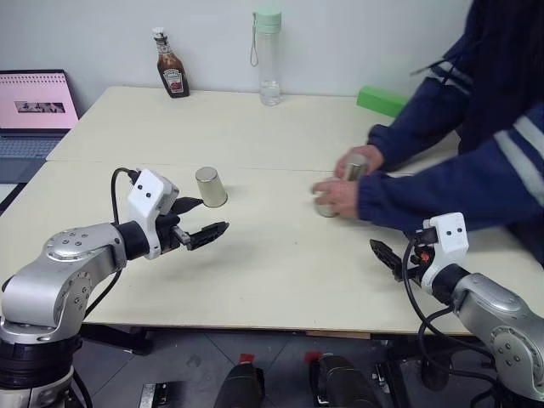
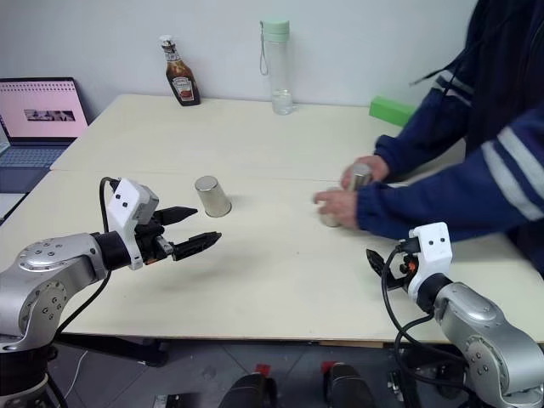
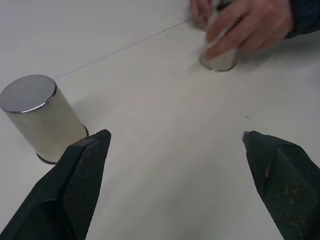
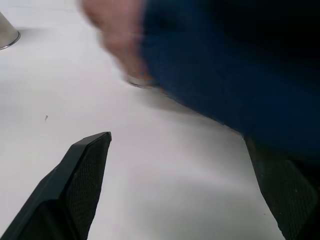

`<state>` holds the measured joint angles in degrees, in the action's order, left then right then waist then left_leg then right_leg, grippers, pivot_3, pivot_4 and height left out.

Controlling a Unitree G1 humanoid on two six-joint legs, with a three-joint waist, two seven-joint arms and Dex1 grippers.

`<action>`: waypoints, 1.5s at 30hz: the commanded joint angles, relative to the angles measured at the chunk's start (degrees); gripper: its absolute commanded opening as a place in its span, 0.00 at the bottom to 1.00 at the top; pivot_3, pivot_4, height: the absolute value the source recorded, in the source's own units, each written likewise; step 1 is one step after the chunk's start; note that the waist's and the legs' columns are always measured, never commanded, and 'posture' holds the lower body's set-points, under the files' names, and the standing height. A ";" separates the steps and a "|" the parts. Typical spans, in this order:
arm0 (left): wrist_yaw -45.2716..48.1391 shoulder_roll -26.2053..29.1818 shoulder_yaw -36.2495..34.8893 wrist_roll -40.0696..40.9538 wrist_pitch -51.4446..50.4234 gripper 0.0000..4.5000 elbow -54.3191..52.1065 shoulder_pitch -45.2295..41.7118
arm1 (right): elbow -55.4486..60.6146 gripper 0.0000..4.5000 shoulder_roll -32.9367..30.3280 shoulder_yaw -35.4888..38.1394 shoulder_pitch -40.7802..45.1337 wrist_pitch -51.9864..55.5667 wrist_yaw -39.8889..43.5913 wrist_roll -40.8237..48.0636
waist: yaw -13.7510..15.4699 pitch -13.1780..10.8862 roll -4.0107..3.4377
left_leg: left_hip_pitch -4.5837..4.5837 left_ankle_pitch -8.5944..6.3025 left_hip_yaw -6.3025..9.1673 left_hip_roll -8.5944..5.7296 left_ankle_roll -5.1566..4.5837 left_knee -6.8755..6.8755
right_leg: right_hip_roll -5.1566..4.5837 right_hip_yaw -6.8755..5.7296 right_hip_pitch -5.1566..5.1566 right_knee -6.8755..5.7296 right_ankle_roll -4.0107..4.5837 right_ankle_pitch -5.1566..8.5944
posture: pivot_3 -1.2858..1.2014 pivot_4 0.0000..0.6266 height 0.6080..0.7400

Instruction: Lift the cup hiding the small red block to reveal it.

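nothing is lifted yet: a person's hands (image 1: 344, 195) cover two cups, a third cup (image 1: 211, 186) stands beside the wide-open left gripper (image 1: 199, 217); the right gripper (image 4: 175, 190) hangs open; the red block stays hidden.

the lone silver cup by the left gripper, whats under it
The cup stands upside down, rim flat on the table. Its metal wall hides whatever lies beneath, so I cannot tell.
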<state>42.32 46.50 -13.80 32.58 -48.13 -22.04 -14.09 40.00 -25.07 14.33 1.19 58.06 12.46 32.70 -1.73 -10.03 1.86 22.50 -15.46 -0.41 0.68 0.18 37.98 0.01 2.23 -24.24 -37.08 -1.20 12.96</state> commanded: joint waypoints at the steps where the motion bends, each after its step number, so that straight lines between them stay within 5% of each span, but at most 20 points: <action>1: -0.19 0.37 0.02 0.21 0.96 1.00 -0.75 -2.00 | 1.27 0.99 -0.62 0.44 0.70 -0.91 0.07 0.04 | 0.01 0.00 0.00 | 0.00 0.00 0.00 0.00 0.00 0.00 | 0.00 0.00 0.00 0.00 0.00 0.00 | 0.52 0.24 1.00; 19: -1.07 0.63 -1.06 0.28 0.88 1.00 -2.01 0.74 | 0.23 0.99 -3.19 1.26 0.82 -2.65 3.92 1.02 | 0.01 0.00 0.00 | -0.03 0.00 -0.01 0.00 0.00 0.01 | 0.01 0.02 0.02 -0.01 -0.01 0.00 | 0.52 0.24 1.00; 28: -6.24 -9.58 6.86 -4.71 8.51 1.00 0.29 -2.04 | -0.07 0.99 -5.50 -2.47 -0.20 -14.70 14.40 -0.14 | 0.19 0.03 0.05 | -0.07 0.00 0.02 -0.02 0.00 0.05 | 0.00 0.00 0.11 -0.01 -0.04 -0.02 | 0.52 0.24 1.00; 35: -7.44 -22.97 18.22 -16.70 27.66 1.00 23.28 -13.94 | -0.94 0.99 -6.24 -4.63 0.18 -21.71 19.33 -0.21 | 0.73 0.07 0.08 | -0.13 0.01 -0.06 -0.12 -0.01 0.17 | 0.20 0.06 0.20 -0.04 -0.16 -0.11 | 0.52 0.24 1.00; 45: -8.01 -37.06 21.50 -25.46 49.40 1.00 61.84 -31.26 | 1.70 0.99 -5.01 -2.73 -2.16 -21.79 15.43 0.39 | 1.35 0.08 0.10 | 0.06 0.00 -0.09 -0.12 -0.02 0.15 | 0.25 0.12 0.09 0.04 -0.23 -0.16 | 0.52 0.24 1.00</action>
<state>34.48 10.64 7.86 8.49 -3.10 35.17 -41.96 39.00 -30.08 10.00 -0.25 37.46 28.34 32.53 -0.37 -9.95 1.96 22.59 -15.46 -0.46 0.56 0.16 38.14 0.26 2.32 -24.16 -37.03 -1.43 12.80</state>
